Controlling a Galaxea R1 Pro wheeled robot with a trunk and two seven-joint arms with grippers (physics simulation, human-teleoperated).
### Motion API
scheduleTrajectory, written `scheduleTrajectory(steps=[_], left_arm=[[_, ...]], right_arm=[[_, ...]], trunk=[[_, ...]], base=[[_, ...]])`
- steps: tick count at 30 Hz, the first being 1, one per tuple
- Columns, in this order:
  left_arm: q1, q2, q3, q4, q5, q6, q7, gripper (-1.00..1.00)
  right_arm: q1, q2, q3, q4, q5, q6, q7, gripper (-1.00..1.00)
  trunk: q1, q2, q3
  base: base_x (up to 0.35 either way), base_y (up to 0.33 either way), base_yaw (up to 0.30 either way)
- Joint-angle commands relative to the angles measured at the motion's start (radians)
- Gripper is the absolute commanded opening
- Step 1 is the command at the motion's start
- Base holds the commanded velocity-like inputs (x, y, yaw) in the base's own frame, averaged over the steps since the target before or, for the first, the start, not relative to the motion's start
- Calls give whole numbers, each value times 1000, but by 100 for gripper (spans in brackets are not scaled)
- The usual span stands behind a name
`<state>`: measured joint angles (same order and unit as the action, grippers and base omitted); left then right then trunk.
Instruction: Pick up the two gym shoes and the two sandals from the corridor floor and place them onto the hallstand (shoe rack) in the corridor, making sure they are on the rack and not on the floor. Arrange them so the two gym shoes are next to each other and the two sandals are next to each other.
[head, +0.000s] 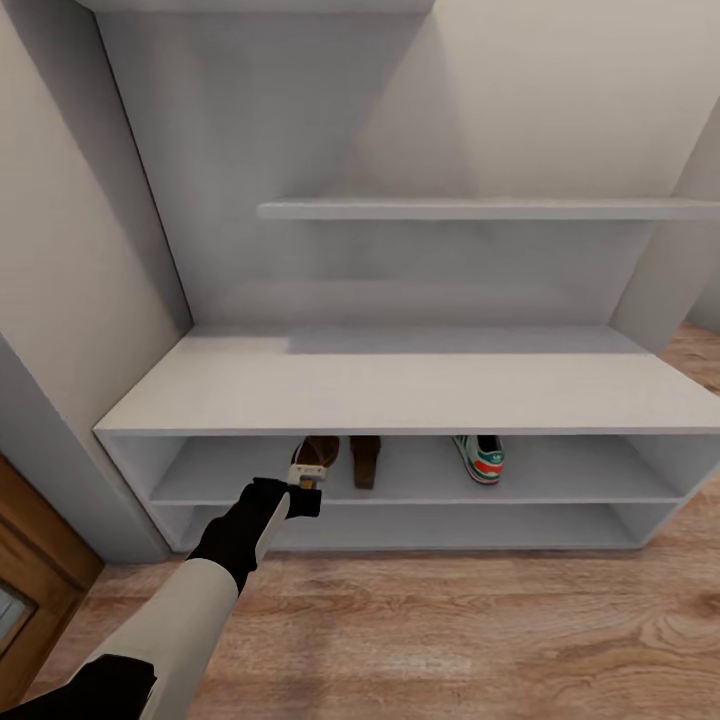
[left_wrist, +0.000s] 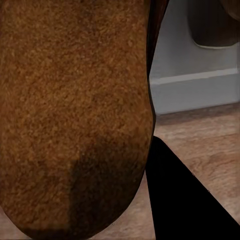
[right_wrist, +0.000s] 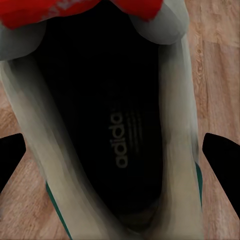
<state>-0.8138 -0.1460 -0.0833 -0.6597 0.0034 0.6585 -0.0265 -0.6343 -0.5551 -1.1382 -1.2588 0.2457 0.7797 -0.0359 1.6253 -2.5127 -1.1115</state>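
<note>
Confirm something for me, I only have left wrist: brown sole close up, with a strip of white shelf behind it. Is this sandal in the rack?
Observer: Partly. The head view puts the left gripper at the front edge of the hallstand's upper tier, with the sandal reaching in over it.
Operator: Other sandal?
Observer: The second sandal lies on that same tier, just right of yours, with a small gap between them.
Operator: Right arm?
Observer: The right wrist view shows a gym shoe between the right gripper fingers, with plank floor around it. I can't tell if it's gripped.
</note>
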Motion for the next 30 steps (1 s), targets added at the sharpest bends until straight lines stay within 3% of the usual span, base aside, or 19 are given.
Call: scheduleTrajectory(steps=[1, 10, 30], left_arm=[[0, 0, -1, -1, -3, 1, -4, -100], [-1, 1, -1, -1, -3, -9, -4, -100], [-1, 2, -1, 0, -3, -10, -4, -100]], right_arm=[[-1, 0, 0, -1, -2, 4, -4, -100], [-1, 0, 0, -1, -2, 4, -4, -100], [-1, 0, 1, -1, -1, 4, -4, -100]], trunk=[[0, 0, -1], [0, 0, -1], [0, 0, -1]], base=[[16, -12, 0], [189, -38, 0], [76, -3, 0]])
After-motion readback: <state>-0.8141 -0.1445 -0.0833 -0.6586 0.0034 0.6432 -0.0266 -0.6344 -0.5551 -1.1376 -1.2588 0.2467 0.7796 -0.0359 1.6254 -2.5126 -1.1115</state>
